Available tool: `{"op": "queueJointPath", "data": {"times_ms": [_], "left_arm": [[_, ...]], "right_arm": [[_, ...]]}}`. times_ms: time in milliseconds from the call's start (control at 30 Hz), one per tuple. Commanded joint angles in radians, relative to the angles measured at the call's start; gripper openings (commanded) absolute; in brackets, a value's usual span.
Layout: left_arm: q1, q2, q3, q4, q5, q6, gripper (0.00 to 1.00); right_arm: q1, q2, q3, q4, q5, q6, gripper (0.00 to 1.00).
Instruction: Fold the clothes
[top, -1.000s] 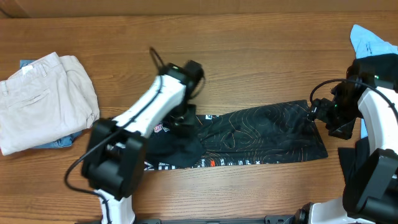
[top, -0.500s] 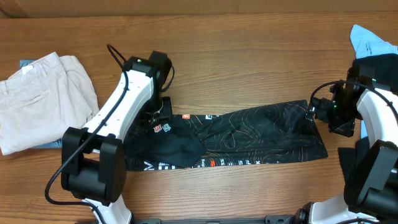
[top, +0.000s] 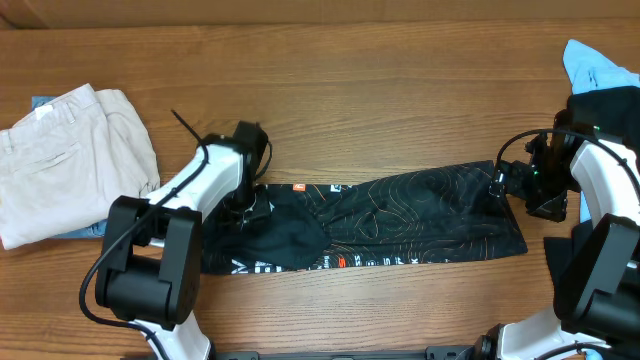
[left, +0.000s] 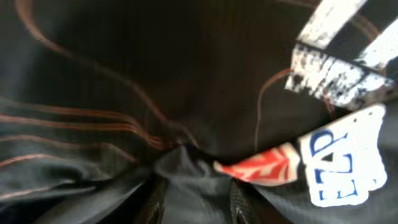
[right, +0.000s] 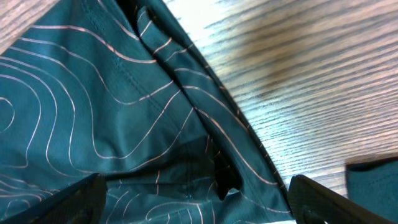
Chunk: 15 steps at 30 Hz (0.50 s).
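Note:
The black garment (top: 420, 215) with thin orange contour lines lies stretched left to right across the wooden table. My left gripper (top: 243, 205) is down on its left part. In the left wrist view the fingers (left: 196, 202) are part open around a bunched fold of the black cloth (left: 155, 74), next to a red and white-blue logo patch (left: 345, 155) and white lettering (left: 336, 68). My right gripper (top: 503, 182) is at the garment's far right corner. In the right wrist view its fingers (right: 193, 199) are spread wide over the cloth (right: 93, 112), holding nothing.
Folded beige trousers (top: 70, 160) lie at the left edge on a blue item (top: 100, 228). A light-blue cloth (top: 595, 65) lies at the far right corner. Bare wood (right: 311, 81) shows beyond the garment's right edge.
My left gripper has moved left and slightly toward the front, while the garment's left part has stayed in place. The right gripper has stayed at the right corner.

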Motion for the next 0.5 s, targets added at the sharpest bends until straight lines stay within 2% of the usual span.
{"op": "queueJointPath", "data": {"times_ms": [0, 233, 467], "left_arm": [[0.011, 0.007, -0.080, 0.125, -0.045, 0.003, 0.39], [0.019, 0.020, -0.080, 0.355, -0.088, 0.100, 0.38], [0.058, 0.032, -0.062, 0.377, -0.109, 0.133, 0.42]], "right_arm": [[-0.005, 0.004, -0.005, 0.002, -0.006, -0.005, 0.97], [-0.005, 0.004, -0.005, 0.002, -0.010, -0.001, 0.97], [-0.005, 0.004, -0.005, 0.016, -0.010, -0.002, 0.98]]}}
